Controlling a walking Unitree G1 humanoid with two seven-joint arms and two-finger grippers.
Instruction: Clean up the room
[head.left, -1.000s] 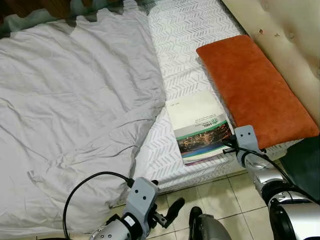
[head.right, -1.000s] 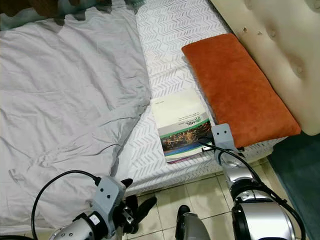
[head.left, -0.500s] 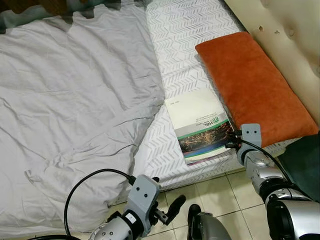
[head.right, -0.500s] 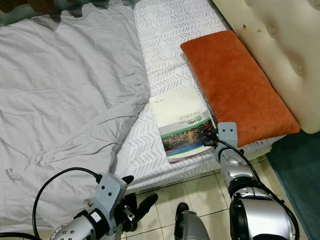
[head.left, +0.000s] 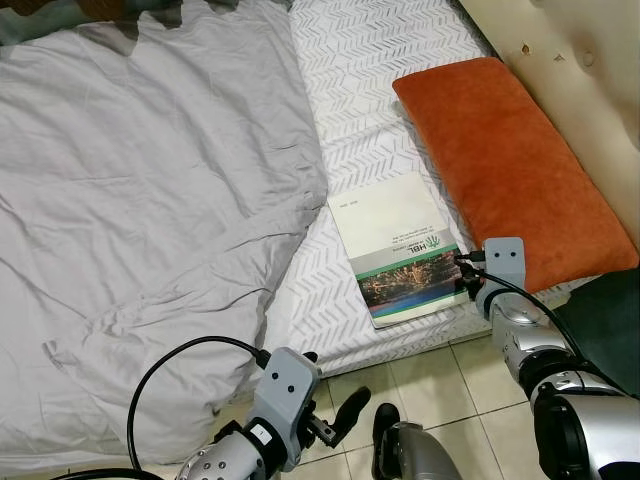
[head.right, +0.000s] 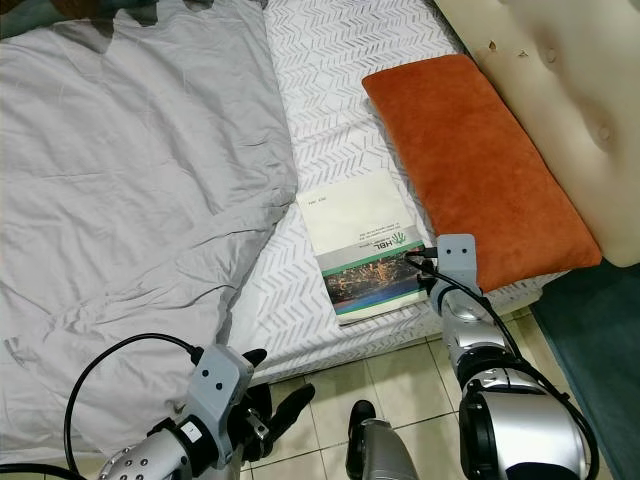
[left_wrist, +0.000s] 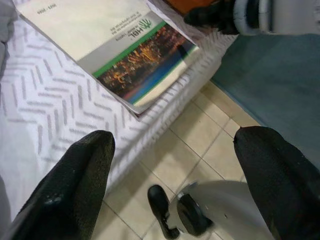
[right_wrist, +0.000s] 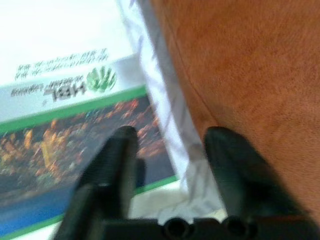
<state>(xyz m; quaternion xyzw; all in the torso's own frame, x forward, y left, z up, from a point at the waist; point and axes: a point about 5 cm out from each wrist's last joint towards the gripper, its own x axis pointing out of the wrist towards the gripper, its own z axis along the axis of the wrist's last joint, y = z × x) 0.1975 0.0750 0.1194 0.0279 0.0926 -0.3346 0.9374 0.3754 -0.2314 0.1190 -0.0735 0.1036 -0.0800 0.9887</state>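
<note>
The right gripper (right_wrist: 170, 150), fingers spread, has edged onto the book's (head.left: 400, 247) corner near the bed's (head.left: 380, 60) front edge beside the orange pillow (head.left: 510, 165), poised to grasp.

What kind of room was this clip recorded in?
Most likely a bedroom: a bed's patterned mattress with a rumpled grey sheet, an orange pillow and a padded headboard.

Parted gripper (right_wrist: 167, 145) over booklet (right_wrist: 65, 100), cushion (right_wrist: 250, 75)

left gripper (left_wrist: 170, 145): raised, jaws apart | right gripper (right_wrist: 170, 145): arm stretched forward, jaws apart
</note>
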